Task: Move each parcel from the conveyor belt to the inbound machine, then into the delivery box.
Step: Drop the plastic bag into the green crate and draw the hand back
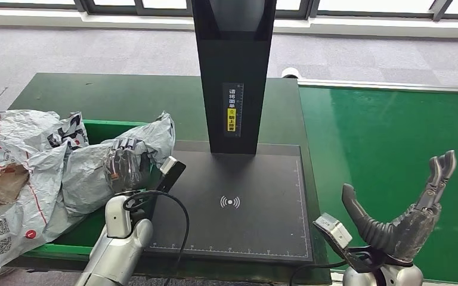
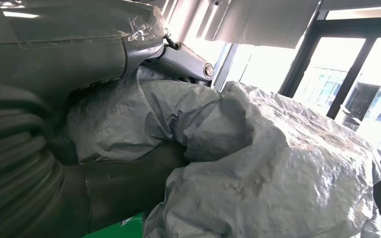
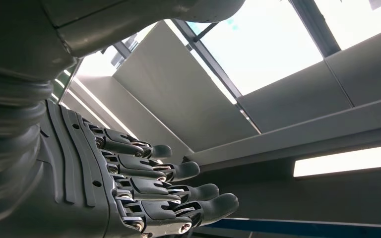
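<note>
While the left hand (image 1: 125, 164) grips a grey parcel (image 1: 101, 167) in its fingers over the green delivery box (image 1: 104, 128), beside parcels (image 1: 12, 173) already there, the right hand (image 1: 408, 217) waits with fingers apart over the parcel-free conveyor belt (image 1: 387, 131), suggesting near completion

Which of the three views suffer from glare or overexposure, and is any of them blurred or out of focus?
Left wrist view: the windows behind the crumpled grey plastic parcel are blown out white, while the left hand close to the lens looks soft. Right wrist view: bright sky overexposed, the right hand sharp but shaded. Head view: evenly lit and sharp.
</note>
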You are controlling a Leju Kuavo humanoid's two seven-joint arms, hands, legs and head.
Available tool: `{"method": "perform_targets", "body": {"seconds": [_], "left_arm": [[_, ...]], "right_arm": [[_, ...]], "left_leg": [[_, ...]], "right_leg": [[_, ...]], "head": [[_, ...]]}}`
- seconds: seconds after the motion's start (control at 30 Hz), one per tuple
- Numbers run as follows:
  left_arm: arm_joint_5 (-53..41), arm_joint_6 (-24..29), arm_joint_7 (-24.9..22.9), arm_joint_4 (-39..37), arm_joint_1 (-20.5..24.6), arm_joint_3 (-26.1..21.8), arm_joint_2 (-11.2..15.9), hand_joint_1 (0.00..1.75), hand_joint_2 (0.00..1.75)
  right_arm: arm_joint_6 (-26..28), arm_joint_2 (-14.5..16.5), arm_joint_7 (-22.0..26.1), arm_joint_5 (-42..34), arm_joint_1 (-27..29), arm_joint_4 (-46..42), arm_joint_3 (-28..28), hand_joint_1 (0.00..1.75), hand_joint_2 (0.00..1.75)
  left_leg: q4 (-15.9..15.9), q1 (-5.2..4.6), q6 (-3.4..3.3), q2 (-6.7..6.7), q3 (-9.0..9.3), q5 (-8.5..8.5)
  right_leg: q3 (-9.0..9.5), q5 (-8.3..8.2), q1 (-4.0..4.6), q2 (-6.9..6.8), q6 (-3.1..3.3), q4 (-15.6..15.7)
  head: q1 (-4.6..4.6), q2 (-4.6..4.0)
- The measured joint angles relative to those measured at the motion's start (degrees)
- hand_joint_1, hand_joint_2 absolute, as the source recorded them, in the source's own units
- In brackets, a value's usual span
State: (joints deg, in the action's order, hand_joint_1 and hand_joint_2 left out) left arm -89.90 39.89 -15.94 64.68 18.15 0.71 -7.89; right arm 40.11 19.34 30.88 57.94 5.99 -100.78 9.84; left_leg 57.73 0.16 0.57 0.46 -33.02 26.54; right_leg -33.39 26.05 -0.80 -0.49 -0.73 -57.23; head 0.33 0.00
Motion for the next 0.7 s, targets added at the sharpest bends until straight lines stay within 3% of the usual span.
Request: {"method": "perform_targets", "body": {"seconds": [0.07, 0.1, 0.2, 0.23, 0.37, 0.5, 0.7], "left_arm": [[-0.01, 0.0, 0.01, -0.03, 0.0, -0.21, -0.1, 1.75, 1.75], [-0.02, 0.0, 0.01, -0.05, 0.0, -0.27, -0.15, 1.55, 1.75], [-0.02, -0.01, 0.25, -0.19, 0.0, -0.54, -0.34, 0.24, 1.75], [0.11, -0.01, 0.61, -0.18, -0.04, -0.75, -0.48, 0.0, 1.75], [2.2, 0.03, 3.82, 1.73, -0.84, -2.43, -1.57, 0.0, 0.0], [5.04, 0.04, 7.2, 4.61, -1.57, -4.06, -2.8, 0.0, 0.0], [5.73, 0.04, 7.78, 6.84, -1.99, -5.21, -3.68, 0.0, 0.0]], "right_arm": [[0.0, 0.0, 0.0, 0.01, 0.0, 0.0, 0.0, 0.0, 1.75], [0.0, 0.0, 0.0, 0.01, 0.0, 0.0, 0.0, 0.0, 1.75], [0.0, 0.0, -0.01, 0.08, 0.0, 0.01, 0.0, 0.0, 1.75], [0.0, 0.0, -0.02, 0.15, -0.01, 0.02, 0.0, 0.0, 1.75], [0.0, 0.0, -0.2, 0.37, -0.02, 0.11, -0.02, 0.0, 1.75], [0.0, 0.0, -0.32, 0.5, -0.05, 0.4, -0.06, 0.0, 1.75], [0.0, 0.0, -0.35, 0.51, -0.06, 0.48, -0.11, 0.0, 1.75]], "left_leg": [[0.0, 0.0, 0.0, 0.0, 0.0, 0.0], [0.0, 0.0, 0.0, 0.0, 0.0, 0.0], [0.0, 0.0, 0.0, 0.0, 0.0, 0.0], [0.0, 0.0, 0.0, -0.01, 0.0, 0.0], [0.0, 0.0, 0.0, -0.02, -0.01, 0.0], [0.0, 0.0, 0.0, -0.05, -0.03, 0.0], [0.0, 0.0, 0.0, -0.06, -0.04, 0.0]], "right_leg": [[0.0, 0.0, 0.0, 0.0, 0.0, 0.0], [0.0, 0.0, 0.0, 0.0, 0.0, 0.0], [0.0, 0.0, 0.0, 0.0, 0.0, 0.0], [0.0, 0.0, 0.0, 0.0, 0.0, 0.0], [0.0, 0.0, 0.0, 0.0, 0.0, -0.01], [0.0, 0.0, 0.0, -0.03, 0.0, 0.0], [0.0, 0.0, 0.0, -0.04, 0.0, 0.0]], "head": [[0.0, 0.0], [0.0, 0.0], [0.0, 0.0], [0.0, 0.0], [-0.01, 0.0], [-0.01, 0.0], [0.0, 0.0]]}}
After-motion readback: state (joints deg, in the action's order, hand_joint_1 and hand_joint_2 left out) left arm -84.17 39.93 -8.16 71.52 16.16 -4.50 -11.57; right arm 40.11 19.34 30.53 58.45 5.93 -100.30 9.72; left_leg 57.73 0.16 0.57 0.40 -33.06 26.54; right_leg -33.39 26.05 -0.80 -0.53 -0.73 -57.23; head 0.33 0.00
